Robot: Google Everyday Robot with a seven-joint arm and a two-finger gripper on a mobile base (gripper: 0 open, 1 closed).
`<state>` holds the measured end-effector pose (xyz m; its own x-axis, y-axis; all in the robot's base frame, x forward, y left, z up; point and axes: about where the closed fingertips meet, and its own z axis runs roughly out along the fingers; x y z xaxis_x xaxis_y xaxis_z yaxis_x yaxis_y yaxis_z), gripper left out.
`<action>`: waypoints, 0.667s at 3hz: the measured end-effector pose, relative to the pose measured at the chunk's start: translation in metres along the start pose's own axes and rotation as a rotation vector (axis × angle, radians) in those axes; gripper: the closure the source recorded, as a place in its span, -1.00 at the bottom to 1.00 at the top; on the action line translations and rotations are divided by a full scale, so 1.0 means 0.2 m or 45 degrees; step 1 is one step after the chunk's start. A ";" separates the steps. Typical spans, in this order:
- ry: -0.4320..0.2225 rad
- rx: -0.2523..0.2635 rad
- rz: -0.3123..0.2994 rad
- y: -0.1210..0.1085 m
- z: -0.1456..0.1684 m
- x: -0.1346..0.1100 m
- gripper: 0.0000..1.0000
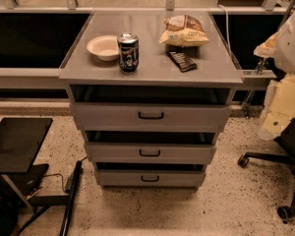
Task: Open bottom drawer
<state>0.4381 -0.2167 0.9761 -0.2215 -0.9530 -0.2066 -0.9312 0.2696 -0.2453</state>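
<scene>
Camera view: grey cabinet (pixel 152 70) fills the centre, worktop at 12 o'clock carrying a chip bag (pixel 185 31), a bowl (pixel 103 47), a can (pixel 128 53) and a dark flat packet (pixel 182 61). Below the worktop are three fronts stacked toward 6 o'clock: top drawer (pixel 196 116), middle drawer (pixel 187 153), then the bottom drawer (pixel 179 179), lowest and narrowest-looking, just off the floor. Its black bar handle (pixel 150 179) sits dead centre. I can't make out the gripper, so I can't tell its state. The pale bulk at the 3 o'clock edge is part of the arm. Step, as I judge it: pre-approach, nothing on the handle yet, drawer looks shut. Bottom drawer front faces the camera, i.e. toward 6 o'clock. Its long axis runs 9-to-3, level, and the handle bar runs parallel to it. Next move needs a low reach to that bar, with the jaws straddling it top-to-bottom, then a straight pull toward 6 o'clock, square to the front. Little clearance above the floor, so the approach has to come in low.
</scene>
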 end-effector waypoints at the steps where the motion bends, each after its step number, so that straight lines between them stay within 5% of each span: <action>1: 0.000 0.000 0.000 0.00 0.00 0.00 -1.00; 2: -0.090 -0.014 -0.008 0.05 0.04 0.03 -1.00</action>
<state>0.4299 -0.2176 0.9652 -0.1952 -0.9424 -0.2715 -0.9357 0.2619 -0.2363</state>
